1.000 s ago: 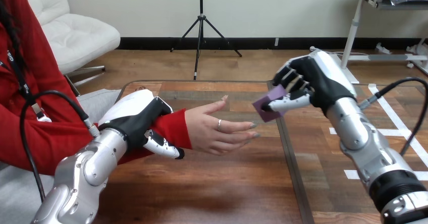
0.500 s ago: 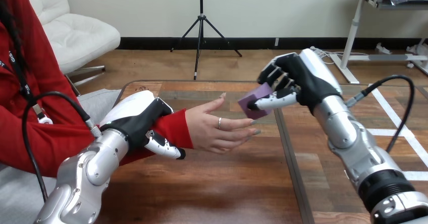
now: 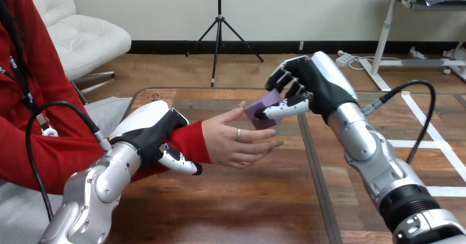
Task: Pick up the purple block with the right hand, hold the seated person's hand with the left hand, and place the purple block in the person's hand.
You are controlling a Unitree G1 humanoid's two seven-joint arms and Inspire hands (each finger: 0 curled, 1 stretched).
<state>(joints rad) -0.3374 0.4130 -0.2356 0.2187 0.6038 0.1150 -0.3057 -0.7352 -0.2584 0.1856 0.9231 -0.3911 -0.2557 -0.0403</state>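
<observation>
right hand (image 3: 316, 90): thumb and fingers pinching a small matte purple cube block (image 3: 262, 111) | block: just over the outstretched fingers of the person's hand (image 3: 228, 139), contact unclear | left hand (image 3: 151, 134): curled round the person's red-sleeved wrist (image 3: 189, 139) | surface: glossy brown plank wooden table (image 3: 231, 200)

I view scene from head camera, facing forward and down across desk (image 3: 236, 200). Desk surface takes lower half, running out at bottom edge; far edge sits just above mid-height. My left arm (image 3: 96, 183) enters bottom left, right arm (image 3: 373, 156) bottom right. Camera sits close: left hand (image 3: 148, 131), right hand (image 3: 313, 87), purple block (image 3: 262, 109) and person's hand (image 3: 231, 137) all large, mid-frame. Seated person (image 3: 33, 117) at left side.
</observation>
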